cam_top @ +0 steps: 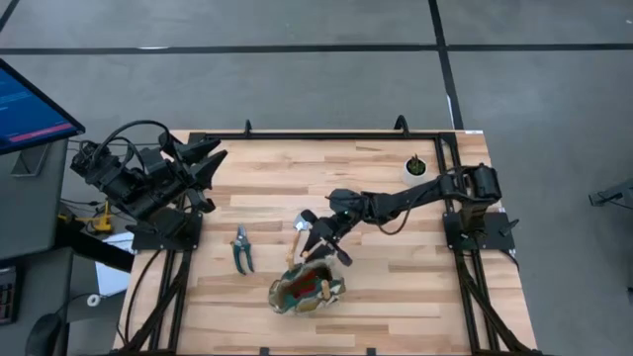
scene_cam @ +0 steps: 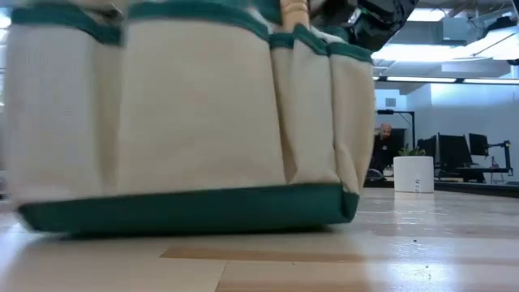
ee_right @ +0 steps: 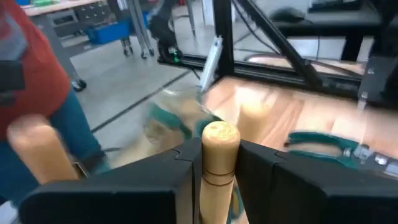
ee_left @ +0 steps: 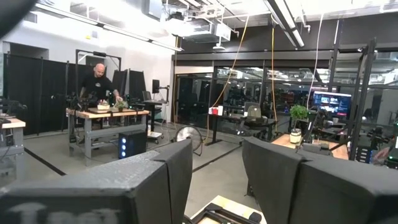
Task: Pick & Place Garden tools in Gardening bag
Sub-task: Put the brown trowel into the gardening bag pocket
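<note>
The gardening bag (cam_top: pixel 307 289) stands near the table's front edge; in the low view its tan and green side (scene_cam: pixel 186 122) fills most of the picture. My right gripper (cam_top: pixel 309 235) hovers just beyond the bag's far rim, shut on a garden tool with a wooden handle (ee_right: pixel 219 140), whose metal head shows in the high view. Another tool's handle shows above the bag's rim (scene_cam: pixel 293 11). Green-handled pruning shears (cam_top: pixel 242 249) lie flat on the table left of the bag. My left gripper (cam_top: pixel 203 158) is raised at the far left, open and empty (ee_left: pixel 214 162). My right gripper pinches the tool's wooden handle just below its rounded free end (ee_right: pixel 220 163) between its two fingers. The fingers come nearly level from the table's right and lie across the handle. The handle stands roughly upright, free end up, and the tool is lifted off the table.
A small white pot with a plant (cam_top: pixel 416 166) stands at the far right of the table. A second wooden handle (ee_right: pixel 37 146) shows close by in the right wrist view. Bare wood lies between the shears and the left arm. A person (ee_left: pixel 99 81) works in the room beyond.
</note>
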`<state>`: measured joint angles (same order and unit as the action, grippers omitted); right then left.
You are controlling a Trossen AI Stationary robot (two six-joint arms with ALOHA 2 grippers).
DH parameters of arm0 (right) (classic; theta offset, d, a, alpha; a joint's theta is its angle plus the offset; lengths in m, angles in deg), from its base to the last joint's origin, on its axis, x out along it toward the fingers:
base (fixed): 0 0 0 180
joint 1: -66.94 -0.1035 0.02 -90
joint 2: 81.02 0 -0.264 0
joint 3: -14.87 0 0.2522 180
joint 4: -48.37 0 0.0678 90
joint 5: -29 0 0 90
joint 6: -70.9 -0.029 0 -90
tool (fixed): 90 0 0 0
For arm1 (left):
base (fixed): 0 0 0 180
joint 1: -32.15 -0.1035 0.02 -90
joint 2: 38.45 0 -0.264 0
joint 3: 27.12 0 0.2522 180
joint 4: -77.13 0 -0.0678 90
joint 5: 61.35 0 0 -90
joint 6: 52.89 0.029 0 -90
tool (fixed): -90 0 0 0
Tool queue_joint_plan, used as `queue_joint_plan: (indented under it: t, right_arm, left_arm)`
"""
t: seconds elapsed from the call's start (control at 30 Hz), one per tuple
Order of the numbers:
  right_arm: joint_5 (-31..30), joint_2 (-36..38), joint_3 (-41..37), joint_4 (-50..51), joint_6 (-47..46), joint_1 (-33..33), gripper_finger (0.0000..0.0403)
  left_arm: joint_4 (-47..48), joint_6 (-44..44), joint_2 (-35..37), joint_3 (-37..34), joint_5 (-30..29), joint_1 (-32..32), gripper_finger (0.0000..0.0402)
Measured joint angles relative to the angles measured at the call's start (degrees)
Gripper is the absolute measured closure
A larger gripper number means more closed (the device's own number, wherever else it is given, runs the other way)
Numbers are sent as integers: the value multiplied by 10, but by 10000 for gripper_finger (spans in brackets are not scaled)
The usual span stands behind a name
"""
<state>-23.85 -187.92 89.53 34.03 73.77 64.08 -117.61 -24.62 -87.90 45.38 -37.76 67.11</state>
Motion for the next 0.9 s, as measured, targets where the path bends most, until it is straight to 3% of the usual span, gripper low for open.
queue_joint_plan:
  t: [0.53,0.9]
  right_arm:
    - [-11,-35,-1,-17,-25,-8,338]
    - [-10,-12,-3,40,-23,-9,214]
  left_arm:
    - [0,0,0,0,0,0,271]
    - [0,24,0,0,-25,0,271]
